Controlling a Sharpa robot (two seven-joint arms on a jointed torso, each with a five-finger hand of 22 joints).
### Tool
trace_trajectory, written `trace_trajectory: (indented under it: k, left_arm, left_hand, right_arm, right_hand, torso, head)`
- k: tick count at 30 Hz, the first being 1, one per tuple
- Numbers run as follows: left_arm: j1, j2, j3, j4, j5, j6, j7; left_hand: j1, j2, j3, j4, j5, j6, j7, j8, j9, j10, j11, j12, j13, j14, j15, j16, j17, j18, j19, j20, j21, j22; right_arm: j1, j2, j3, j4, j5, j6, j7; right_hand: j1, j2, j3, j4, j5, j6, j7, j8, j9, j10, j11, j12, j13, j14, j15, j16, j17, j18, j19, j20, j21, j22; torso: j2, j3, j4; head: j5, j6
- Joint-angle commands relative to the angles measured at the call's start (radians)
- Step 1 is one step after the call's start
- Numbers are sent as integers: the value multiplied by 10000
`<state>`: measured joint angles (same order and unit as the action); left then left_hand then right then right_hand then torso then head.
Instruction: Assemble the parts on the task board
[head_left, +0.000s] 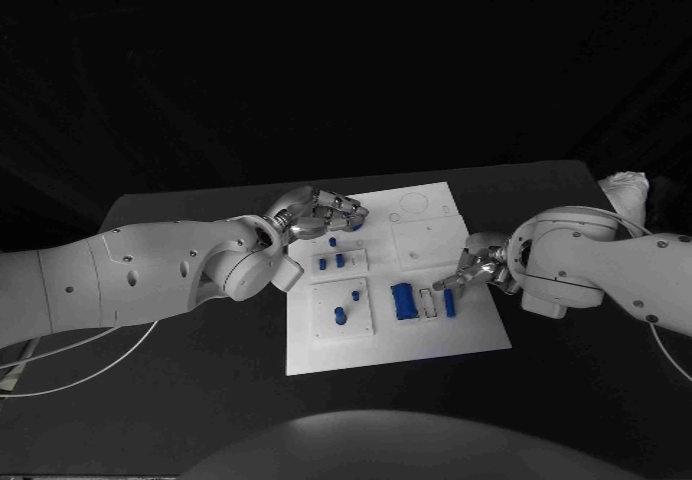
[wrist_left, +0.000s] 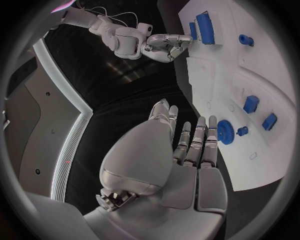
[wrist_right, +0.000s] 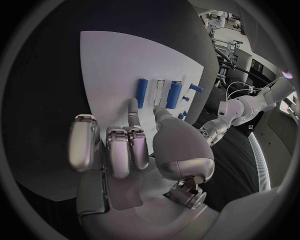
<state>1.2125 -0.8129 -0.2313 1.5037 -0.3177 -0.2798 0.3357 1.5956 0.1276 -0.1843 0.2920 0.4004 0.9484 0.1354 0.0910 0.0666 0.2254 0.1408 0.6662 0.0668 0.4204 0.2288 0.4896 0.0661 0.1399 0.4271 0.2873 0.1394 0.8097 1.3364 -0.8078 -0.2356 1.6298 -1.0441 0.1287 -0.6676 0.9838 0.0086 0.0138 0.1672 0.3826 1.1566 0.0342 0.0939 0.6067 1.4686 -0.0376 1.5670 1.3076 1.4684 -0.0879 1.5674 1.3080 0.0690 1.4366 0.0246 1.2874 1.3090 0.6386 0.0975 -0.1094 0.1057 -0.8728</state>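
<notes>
In the middle of the counter (head_left: 173, 400) lies the board (head_left: 433, 225), with blue parts on it: a wide block (head_left: 404, 301) and a slim bar (head_left: 449, 303) side by side near its right edge, and small pegs (head_left: 340, 260) toward its left. A blue gear (wrist_left: 225, 132) lies below the fingertips of the left hand (head_left: 315, 214), neither touched nor gripped (fingers straight and spread). The right hand (head_left: 476, 268) hovers just beside the bar, fingers partly curled, holding nothing. My guess: each hand is reaching for a part. Next, lower the hands and close the fingers on the gear and on the bar.
</notes>
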Motion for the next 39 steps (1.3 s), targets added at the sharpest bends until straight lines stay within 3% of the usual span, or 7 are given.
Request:
trace_trajectory:
  k: [1,5,14,30,39]
  left_arm:
    - [4,35,7,2,-30,203,55]
    - [4,43,7,-6,-31,209,37]
    - [4,37,7,2,-36,200,7]
    - [4,50,7,6,-49,227,-80]
    - [4,77,7,2,-58,231,-124]
  left_hand:
    - [-13,89,-68,11,57,-9,81,41,6,1,62,59,-14,26,38,51,-10,-125,54,20,33,-6]
    - [-21,97,-75,14,56,0,93,49,8,20,76,67,-12,32,46,60,-9,-129,58,20,39,-6]
    - [-28,100,-83,14,55,6,100,56,9,36,82,74,-11,43,59,70,-8,-136,61,22,45,-7]
    - [-42,104,-97,16,54,10,109,62,9,55,93,80,-11,59,79,84,-7,-149,63,25,52,-8]
    - [-42,104,-97,16,54,10,109,62,9,55,93,80,-11,59,79,84,-7,-149,63,25,52,-8]
  right_arm:
    - [14,162,-4,-144,-22,795,-268]
    - [24,410,-4,-302,-185,1222,-365]
    - [-1,681,-5,-513,-664,1809,-518]
    - [-221,861,-7,-726,-840,1743,-534]
    - [-310,835,-7,-706,-1323,1768,-550]
  right_hand:
    - [148,-22,127,-119,843,110,-1,-95,-121,1022,2,38,2632,1024,-17,34,2628,6,-120,-3,-148,1656]
    - [141,-128,342,-217,1631,271,-60,-45,-76,1022,-48,38,2632,1024,-56,34,2628,41,-160,-31,-335,1596]
    - [268,-261,966,-493,2284,106,-79,-50,157,1022,-77,38,2632,1024,-96,34,2628,54,-138,-79,-478,1552]
    - [303,-322,1662,-849,1990,-86,-58,-35,468,1022,-65,38,2632,1024,-96,34,2628,65,-102,-90,-617,1519]
    - [626,-467,2242,-1483,1930,-447,30,-133,657,1022,2,38,2632,1024,-52,34,2628,73,-77,-60,-729,1498]
  torso:
    - [-3,1,-7]
    - [1,12,-4]
    - [0,12,1]
    - [2,14,-1]
    - [2,13,-3]
  head:
    - [-14,2]
    - [-19,2]
    - [5,2]
    - [-22,2]
    - [-26,2]
